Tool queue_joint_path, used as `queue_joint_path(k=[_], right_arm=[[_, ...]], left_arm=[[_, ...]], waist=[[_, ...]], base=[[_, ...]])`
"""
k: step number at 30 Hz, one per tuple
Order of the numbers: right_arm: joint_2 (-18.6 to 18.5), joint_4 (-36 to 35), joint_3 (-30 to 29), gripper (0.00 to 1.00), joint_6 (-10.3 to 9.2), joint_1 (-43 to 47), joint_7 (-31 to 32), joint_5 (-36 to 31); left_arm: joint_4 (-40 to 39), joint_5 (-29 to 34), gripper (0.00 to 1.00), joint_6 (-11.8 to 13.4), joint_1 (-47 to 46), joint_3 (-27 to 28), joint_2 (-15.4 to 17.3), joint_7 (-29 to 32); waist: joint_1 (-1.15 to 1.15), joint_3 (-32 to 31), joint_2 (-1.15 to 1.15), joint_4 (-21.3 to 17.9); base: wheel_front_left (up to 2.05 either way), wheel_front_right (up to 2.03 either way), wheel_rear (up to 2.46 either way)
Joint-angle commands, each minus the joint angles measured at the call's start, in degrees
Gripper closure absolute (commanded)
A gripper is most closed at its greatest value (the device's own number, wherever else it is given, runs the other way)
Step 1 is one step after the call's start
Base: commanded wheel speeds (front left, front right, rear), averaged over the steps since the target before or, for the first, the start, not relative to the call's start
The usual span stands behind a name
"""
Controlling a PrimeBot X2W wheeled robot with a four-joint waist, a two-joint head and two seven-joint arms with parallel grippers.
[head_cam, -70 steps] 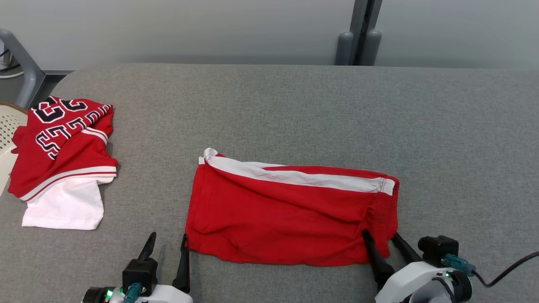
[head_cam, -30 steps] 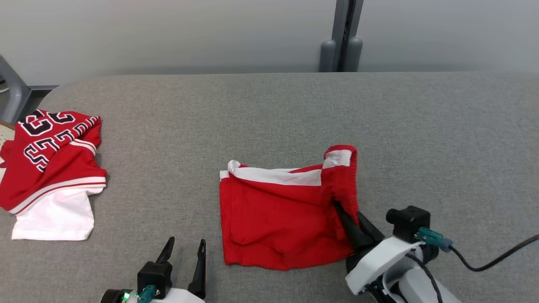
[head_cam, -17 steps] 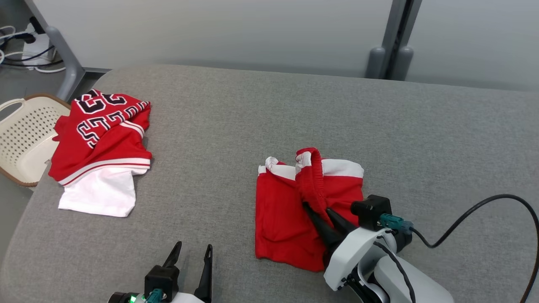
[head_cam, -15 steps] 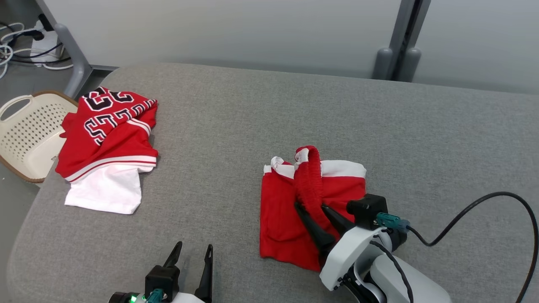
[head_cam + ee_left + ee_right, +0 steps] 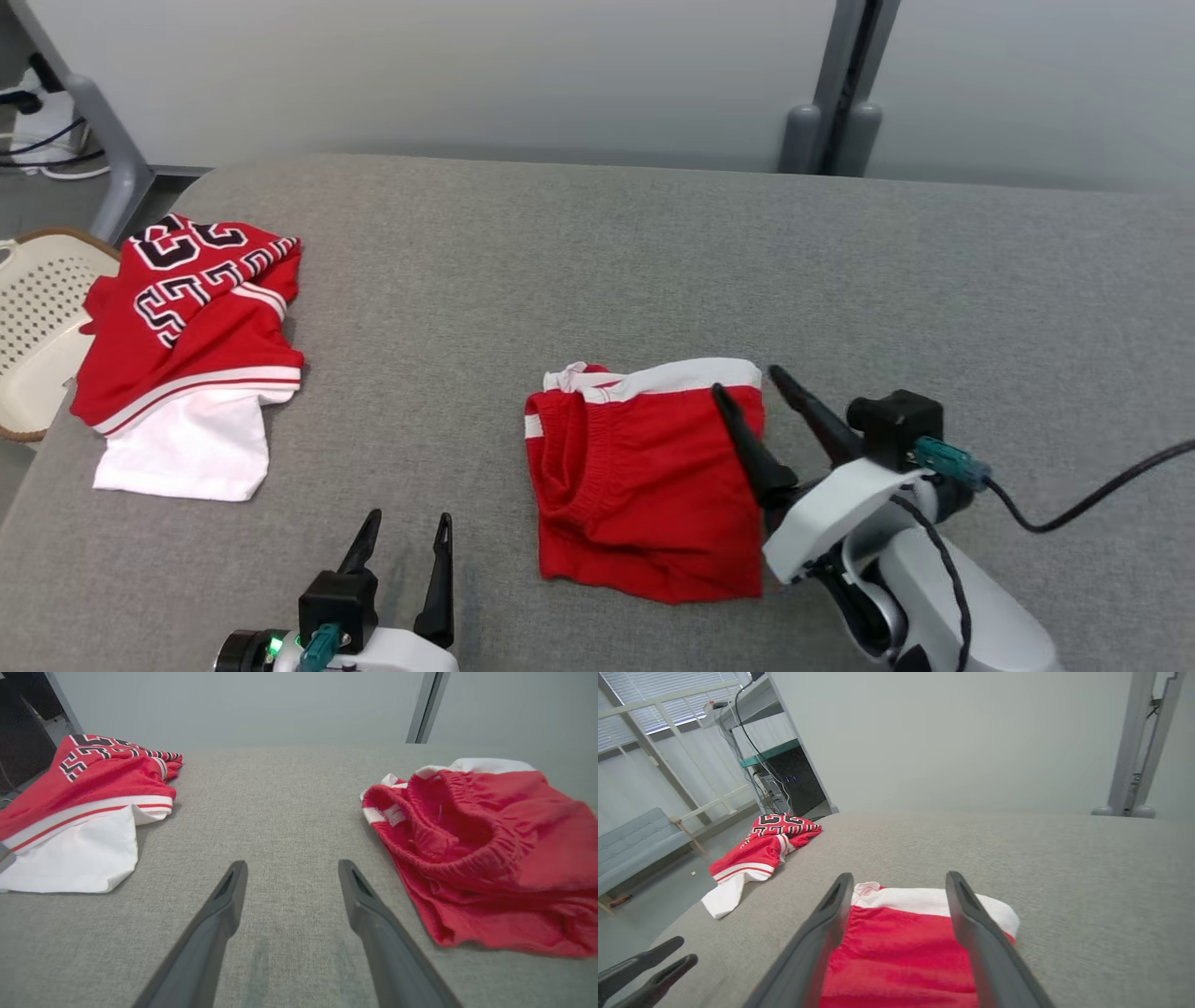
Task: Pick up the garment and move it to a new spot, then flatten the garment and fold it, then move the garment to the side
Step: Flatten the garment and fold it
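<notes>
Two sets of fingers spread wide, nothing clamped: my left gripper [image 5: 409, 515] and right gripper [image 5: 746, 380]. I see the folded red shorts [image 5: 644, 485] lying flat beneath the right gripper's fingers and just right of the left gripper. A red jersey [image 5: 187, 308] sits well to the left gripper's left.

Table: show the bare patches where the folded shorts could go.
Free: the strip behind the red shorts to the table edge, and the gap between shorts and jersey pile. Crowded: right of the shorts, by the right claw.
</notes>
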Motion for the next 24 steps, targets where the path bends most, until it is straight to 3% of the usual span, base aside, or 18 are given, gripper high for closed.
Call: queue_joint_path(k=[1,6,11,24], right_arm=[[-0.5,-0.5,-3.2,0.00,0.01,1.6,-0.3,-3.5],[-0.3,-6.4,-17.6,0.00,0.01,9.8,-0.3,-15.8],[-0.4,-9.5,-23.4,0.00,0.01,14.7,-0.3,-19.1],[-0.4,-15.6,-29.5,0.00,0.01,23.4,-0.3,-22.1]], left_arm=[[-0.7,0.5,0.00,0.5,-1.0,0.4,0.2,-0.1],[-1.6,1.6,0.00,1.6,-1.1,2.0,0.2,-0.1],[-1.7,2.1,0.00,1.7,-0.6,3.5,0.2,-0.1],[-2.2,5.0,0.00,2.6,3.2,7.8,0.2,-0.1]], waist=[[0.00,0.0,0.00,-1.8],[0.00,-0.2,0.00,-5.5],[0.00,-0.7,0.00,-7.3],[0.00,-4.2,0.00,-9.3]], base=[[0.00,0.00,0.00],[0.00,0.00,0.00],[0.00,0.00,0.00],[0.00,0.00,0.00]])
